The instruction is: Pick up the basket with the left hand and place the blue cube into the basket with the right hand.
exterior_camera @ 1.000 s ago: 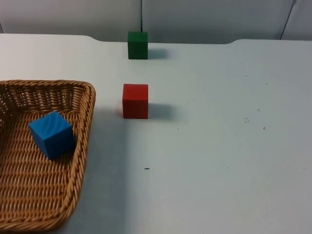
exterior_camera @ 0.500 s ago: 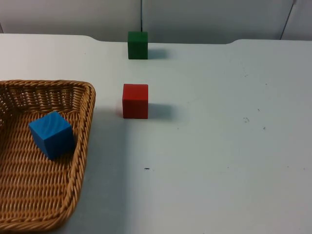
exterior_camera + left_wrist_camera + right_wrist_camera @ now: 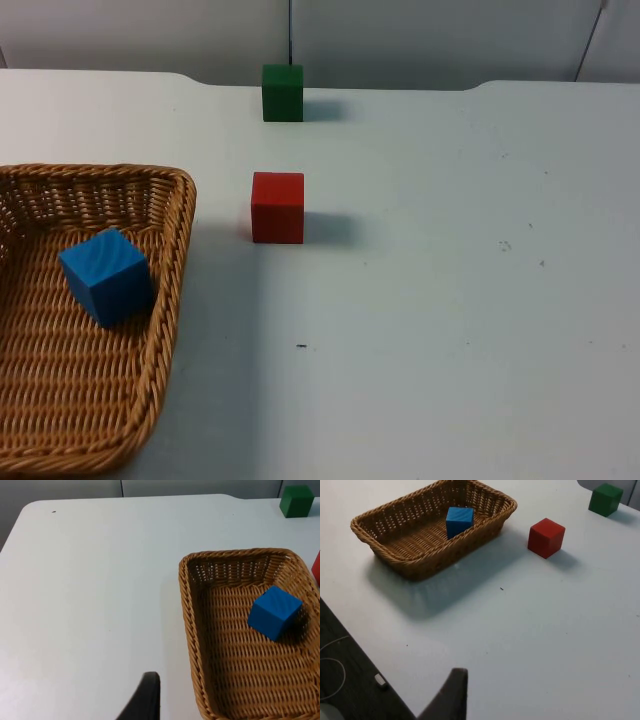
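Blue wooden cube [image 3: 105, 275] sits inside brown woven wicker basket [image 3: 160, 330] on white table [image 3: 450, 300]; can't tell either pincer's state.

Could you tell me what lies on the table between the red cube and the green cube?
Nothing: between the red cube and the green cube there is bare white table, as the top view shows.
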